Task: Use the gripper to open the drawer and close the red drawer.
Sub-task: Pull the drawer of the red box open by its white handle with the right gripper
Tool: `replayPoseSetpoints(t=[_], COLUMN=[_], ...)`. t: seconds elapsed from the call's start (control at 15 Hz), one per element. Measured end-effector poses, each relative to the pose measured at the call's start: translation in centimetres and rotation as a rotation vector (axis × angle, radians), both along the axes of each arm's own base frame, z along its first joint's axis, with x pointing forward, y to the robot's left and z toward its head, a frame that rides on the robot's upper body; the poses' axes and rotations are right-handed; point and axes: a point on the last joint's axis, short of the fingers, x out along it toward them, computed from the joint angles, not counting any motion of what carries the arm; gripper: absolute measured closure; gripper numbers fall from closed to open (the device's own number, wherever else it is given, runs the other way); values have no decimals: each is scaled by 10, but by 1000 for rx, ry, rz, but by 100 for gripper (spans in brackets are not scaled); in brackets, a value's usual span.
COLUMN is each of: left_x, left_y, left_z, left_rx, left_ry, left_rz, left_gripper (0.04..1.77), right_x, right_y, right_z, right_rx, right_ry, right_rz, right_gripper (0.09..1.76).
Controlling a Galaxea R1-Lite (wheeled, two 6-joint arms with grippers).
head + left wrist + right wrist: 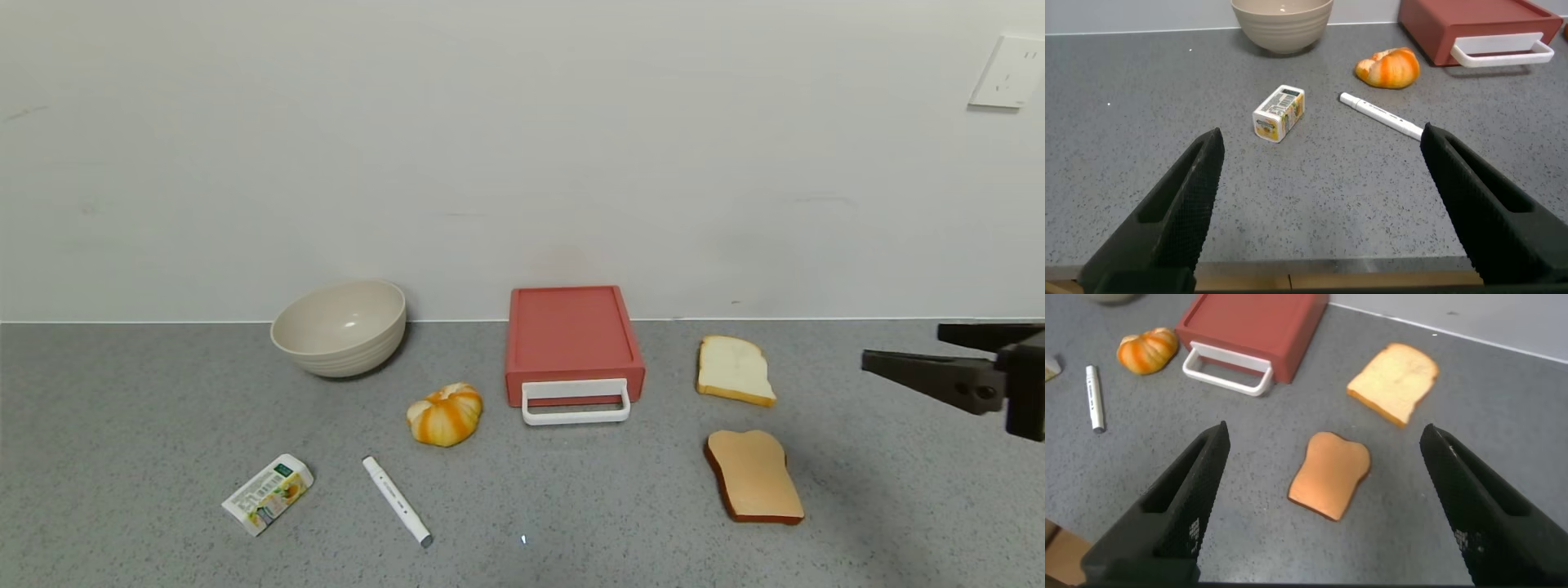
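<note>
The grey speckled table [122, 392] carries everything, backed by a pale wall [522, 147] with a white socket plate [1008, 72] at about 2 o'clock in the head view; the salmon-red drawer [571, 335] sits near the table's middle, its back against the wall, closed flush, its white loop handle [575, 402] facing 6 o'clock; the beige bowl [341, 327] stands well apart from it at 9 o'clock, also near the wall; two bread slices lie on the drawer's 3 o'clock side, the white slice [735, 370] farther back and the brown toasted slice [755, 476] nearer, apart from each other; the right hand [902, 349] comes in from the 3 o'clock edge above the table, well clear of the drawer, its fingers spread wide and released, holding nothing; its wrist view looks down between them onto the brown slice, with the drawer beyond; the left hand [1319, 159] shows only in its own wrist view, well above the table's near side, fingers likewise spread and empty; the small orange pumpkin [446, 414] lies just off the drawer's front corner at 8 o'clock; the white marker pen [397, 501] lies slantwise nearer the front; the small carton [268, 493] lies at the pen's 9 o'clock.
</note>
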Motion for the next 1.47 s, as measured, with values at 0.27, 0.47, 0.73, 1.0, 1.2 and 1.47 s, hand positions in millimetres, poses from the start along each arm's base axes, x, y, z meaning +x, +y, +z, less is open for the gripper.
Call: replayPoseSetpoints(t=[0.27, 0.47, 0.73, 1.0, 1.2, 1.47], left_x=[0, 0, 0, 0, 0, 0], left_y=[0, 0, 0, 0, 0, 0], left_z=[0, 0, 0, 0, 0, 0], left_rx=[0, 0, 0, -1, -1, 0], left_ry=[0, 1, 1, 3, 3, 3], left_rz=[0, 0, 0, 0, 0, 0], left_gripper=[8, 8, 8, 8, 8, 8], right_x=[51, 76, 97, 113, 122, 135], right_y=[35, 59, 86, 110, 132, 169], right_z=[-9, -21, -40, -52, -59, -73], right_rx=[-11, -16, -37, -64, -91, -125], right_ry=[90, 147, 213, 237, 244, 245], right_rz=[93, 143, 183, 213, 227, 258], right_gripper=[14, 14, 72, 126, 173, 173])
